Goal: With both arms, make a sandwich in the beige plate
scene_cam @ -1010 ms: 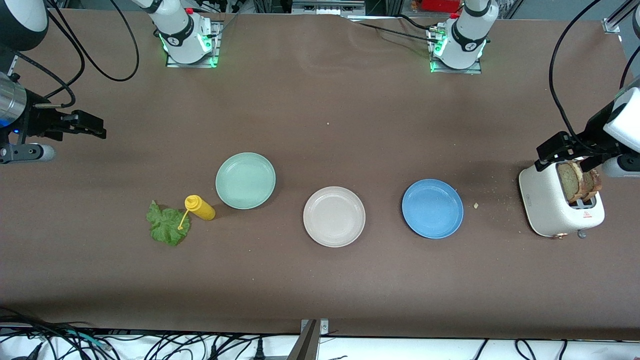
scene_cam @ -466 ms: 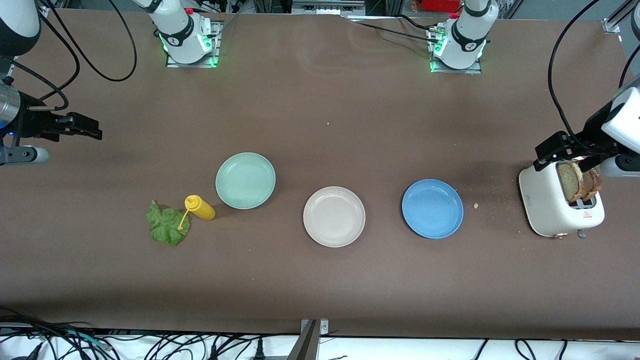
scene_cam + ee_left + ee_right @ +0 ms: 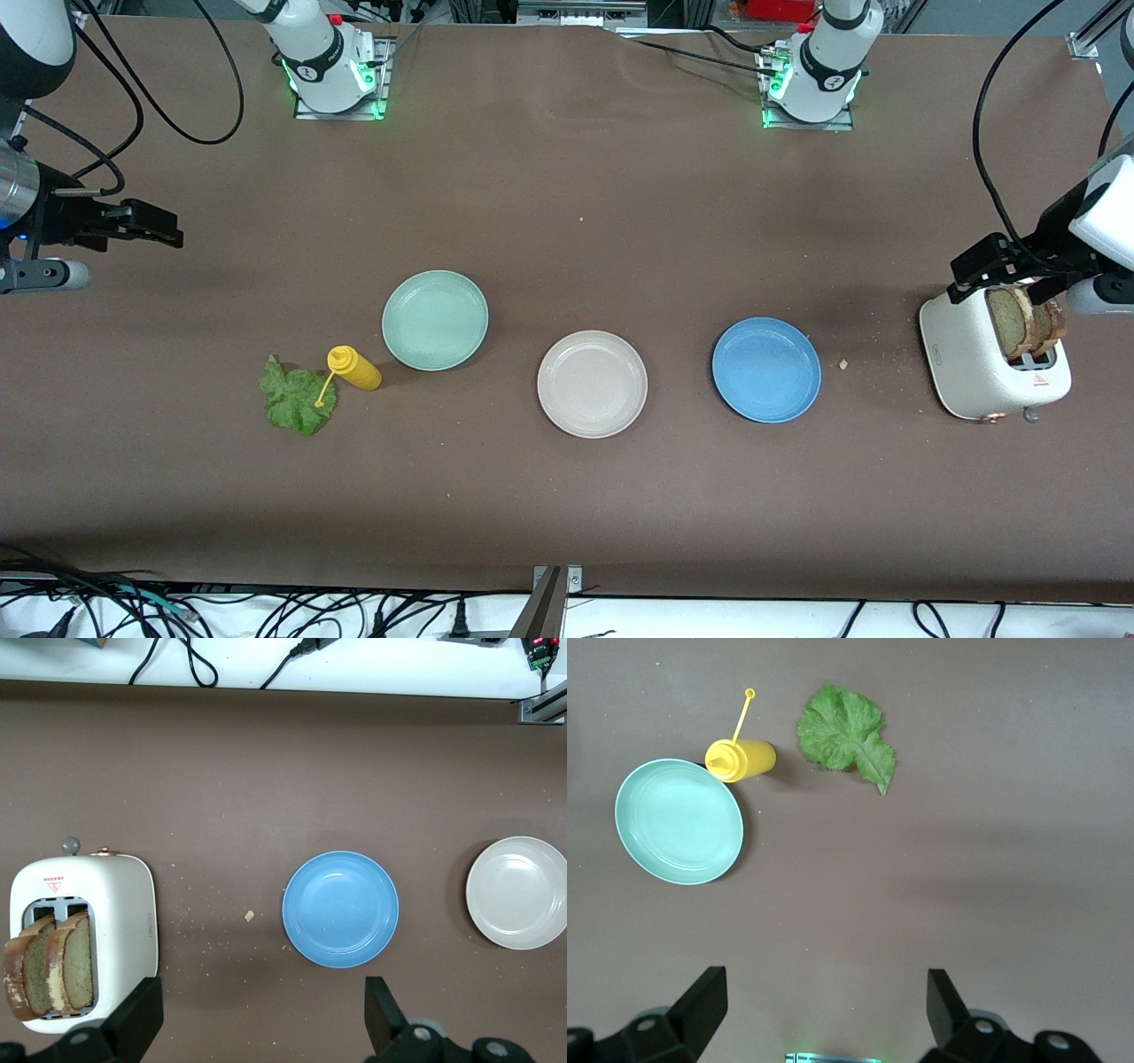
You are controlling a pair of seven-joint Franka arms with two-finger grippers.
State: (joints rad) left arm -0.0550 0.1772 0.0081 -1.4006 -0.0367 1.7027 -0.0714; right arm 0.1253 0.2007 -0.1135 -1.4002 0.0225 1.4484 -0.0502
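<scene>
The beige plate (image 3: 592, 384) lies bare mid-table, also in the left wrist view (image 3: 517, 892). Two tan bread slices (image 3: 1023, 321) stand in a white toaster (image 3: 966, 363) at the left arm's end. My left gripper (image 3: 1001, 288) hangs open high above the table, fingers spread wide (image 3: 262, 1014), with the bread (image 3: 49, 961) off to one side of them. A green lettuce leaf (image 3: 297, 396) lies flat toward the right arm's end. My right gripper (image 3: 173, 226) hovers open over bare table at that end, holding nothing (image 3: 824, 1001).
A mint-green plate (image 3: 434, 320) and a blue plate (image 3: 766, 369) flank the beige one. A yellow squeeze bottle (image 3: 356, 368) lies beside the lettuce (image 3: 846, 735). Crumbs dot the table between the blue plate and the toaster.
My right gripper has drifted slightly toward its end of the table. The left gripper has stayed high above the table, and both have stayed open.
</scene>
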